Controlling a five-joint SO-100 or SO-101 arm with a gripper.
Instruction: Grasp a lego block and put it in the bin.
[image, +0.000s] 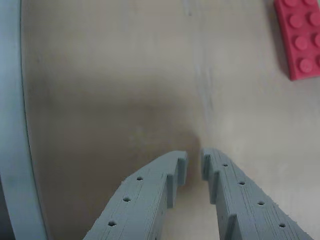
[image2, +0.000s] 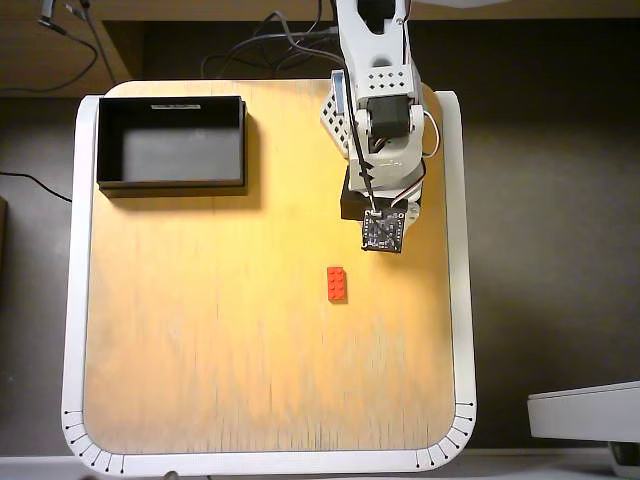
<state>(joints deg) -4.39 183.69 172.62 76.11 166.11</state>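
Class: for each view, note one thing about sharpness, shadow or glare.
Wrist view: soft focus; the claw casts a broad dark shadow on the table; the lego block is cut by the frame edge. Overhead view: sharper; bright patch mid-table, the bin shadowing the wood beside it.

Small red studded plastic lego block (image: 301, 37) cropped by wrist view's top-right corner, grey two-finger gripper (image2: 372, 205) fingertips hidden beneath arm in overhead view
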